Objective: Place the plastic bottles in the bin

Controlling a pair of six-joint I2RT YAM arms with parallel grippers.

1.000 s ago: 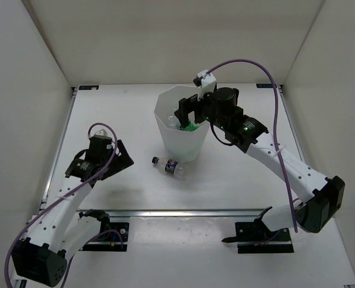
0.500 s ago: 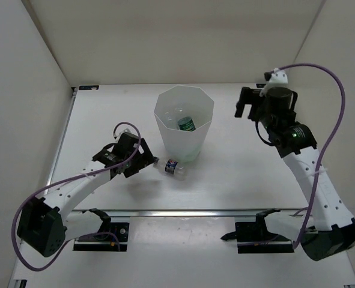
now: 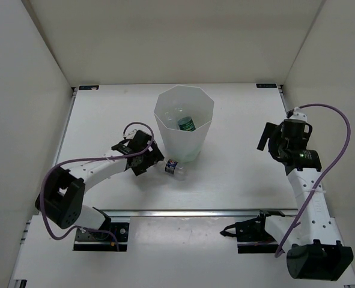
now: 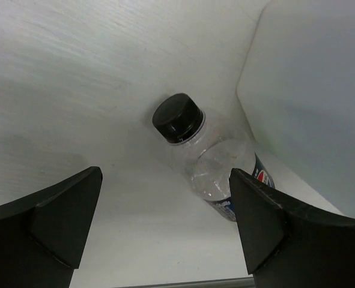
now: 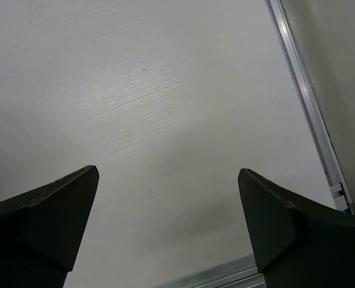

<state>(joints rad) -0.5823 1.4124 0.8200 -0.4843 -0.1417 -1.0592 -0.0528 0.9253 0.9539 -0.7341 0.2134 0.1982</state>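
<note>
A short clear bottle with a dark cap and blue label lies on its side on the table, just in front of the bin. My left gripper is open, low at the bottle's cap end. In the left wrist view the bottle lies just ahead of the open left gripper, nearer the right finger, untouched. The white translucent bin stands upright at mid-table, with a green bottle and a clear one inside. My right gripper hangs open and empty over bare table at the right, far from the bin.
The bin's wall stands close to the right of the lying bottle. A metal rail runs along the table's right edge near my right gripper. White enclosure walls surround the table on three sides.
My left gripper has moved right, up to the lying bottle's cap. My right arm has swung away from above the bin to the right side, leaving the green bottle inside.
</note>
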